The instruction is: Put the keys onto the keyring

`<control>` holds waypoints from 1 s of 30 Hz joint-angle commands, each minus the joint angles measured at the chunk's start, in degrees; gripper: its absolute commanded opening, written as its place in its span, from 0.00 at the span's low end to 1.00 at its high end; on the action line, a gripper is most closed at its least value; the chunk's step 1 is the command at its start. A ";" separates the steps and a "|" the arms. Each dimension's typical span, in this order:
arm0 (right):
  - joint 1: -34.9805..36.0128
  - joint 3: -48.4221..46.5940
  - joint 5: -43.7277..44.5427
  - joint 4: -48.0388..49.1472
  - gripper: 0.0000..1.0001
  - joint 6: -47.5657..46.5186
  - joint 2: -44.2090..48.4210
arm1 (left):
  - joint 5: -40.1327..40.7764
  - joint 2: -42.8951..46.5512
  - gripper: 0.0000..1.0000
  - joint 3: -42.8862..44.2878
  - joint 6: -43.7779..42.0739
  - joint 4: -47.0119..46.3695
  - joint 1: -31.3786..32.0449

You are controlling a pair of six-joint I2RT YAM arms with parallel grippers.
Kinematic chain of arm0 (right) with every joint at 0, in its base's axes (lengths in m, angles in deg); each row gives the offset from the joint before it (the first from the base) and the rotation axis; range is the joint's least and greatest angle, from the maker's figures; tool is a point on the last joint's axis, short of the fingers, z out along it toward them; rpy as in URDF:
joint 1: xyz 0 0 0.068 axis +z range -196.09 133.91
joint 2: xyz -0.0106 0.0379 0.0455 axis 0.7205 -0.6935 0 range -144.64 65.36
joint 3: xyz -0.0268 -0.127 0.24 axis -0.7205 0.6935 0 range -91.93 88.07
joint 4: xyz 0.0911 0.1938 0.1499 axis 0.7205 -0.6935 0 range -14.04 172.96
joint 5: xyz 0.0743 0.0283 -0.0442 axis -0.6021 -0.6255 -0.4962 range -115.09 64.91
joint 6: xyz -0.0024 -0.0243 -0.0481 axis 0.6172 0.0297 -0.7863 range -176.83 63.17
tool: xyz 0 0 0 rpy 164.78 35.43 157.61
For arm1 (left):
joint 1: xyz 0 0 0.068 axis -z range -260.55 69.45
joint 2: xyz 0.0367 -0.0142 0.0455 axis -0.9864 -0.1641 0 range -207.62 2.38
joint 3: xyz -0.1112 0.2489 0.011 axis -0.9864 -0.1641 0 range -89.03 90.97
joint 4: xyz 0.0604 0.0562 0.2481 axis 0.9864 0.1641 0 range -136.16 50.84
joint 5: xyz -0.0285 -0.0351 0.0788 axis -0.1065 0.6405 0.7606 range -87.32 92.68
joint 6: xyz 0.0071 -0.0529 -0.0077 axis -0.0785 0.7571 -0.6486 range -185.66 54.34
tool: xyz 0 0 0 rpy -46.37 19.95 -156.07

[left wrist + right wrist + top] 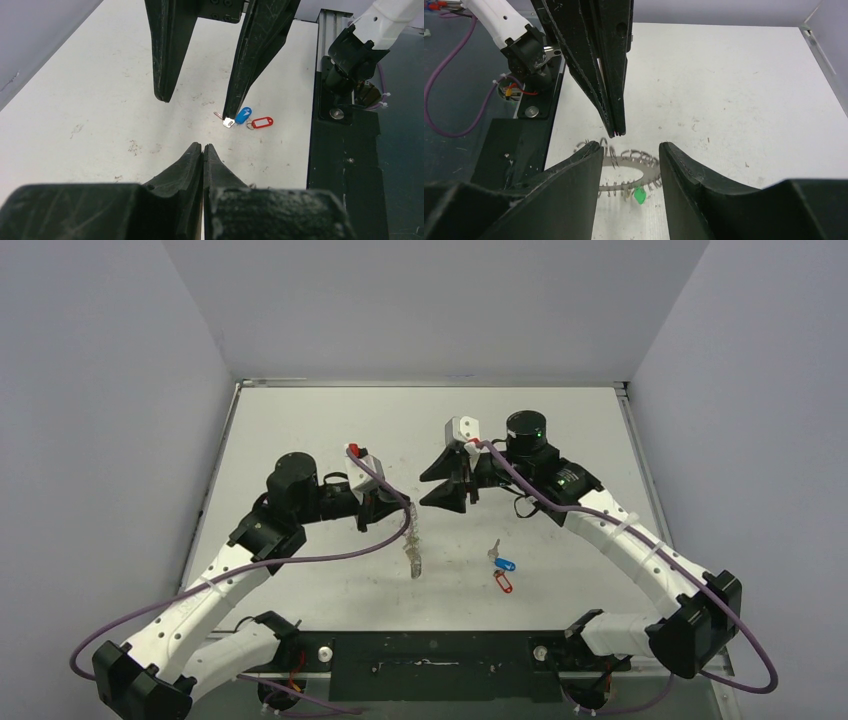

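Top external: keys (495, 556) lie flat on the bench (300, 440) right of the keyring (414, 558), probably light and slippery, best pinched by the tags (507, 565); left pincer (405, 508) closed on the stiff keyring's edge, right pincer (425, 490) half open, empty.

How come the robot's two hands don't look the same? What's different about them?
The left hand has its fingers squeezed tight together; the right hand has its fingers apart, with a gap between them. The left hand points down at the edge of the keyring; the right hand holds nothing. Both are black with two pointy fingers, and they face each other.
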 commanded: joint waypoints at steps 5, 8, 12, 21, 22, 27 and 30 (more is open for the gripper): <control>1.88 -3.09 -3.14 -1.99 0.45 -3.35 -2.00 | -2.52 -0.51 0.00 3.33 -0.47 -1.92 0.30; 1.96 -1.77 0.03 -2.85 0.45 -3.33 -1.50 | -1.86 -0.42 0.00 2.63 -0.35 -1.27 0.30; 1.80 2.10 5.68 -1.12 0.52 -1.56 0.79 | 2.03 0.66 0.00 -0.40 2.68 -1.16 0.30; 3.78 8.04 9.29 0.86 0.57 0.47 2.47 | 20.50 1.15 0.29 -4.06 20.51 7.81 0.12; 4.47 8.24 10.01 0.73 0.58 0.47 2.20 | 22.56 0.80 0.31 -4.08 22.31 9.53 0.06; 8.51 9.08 16.60 0.70 0.62 1.73 -0.32 | 28.02 -2.99 0.48 -3.07 31.74 17.79 -3.10; 10.25 8.39 19.48 0.77 0.63 4.21 -3.30 | 27.09 -6.33 0.52 -1.81 36.14 22.91 -6.95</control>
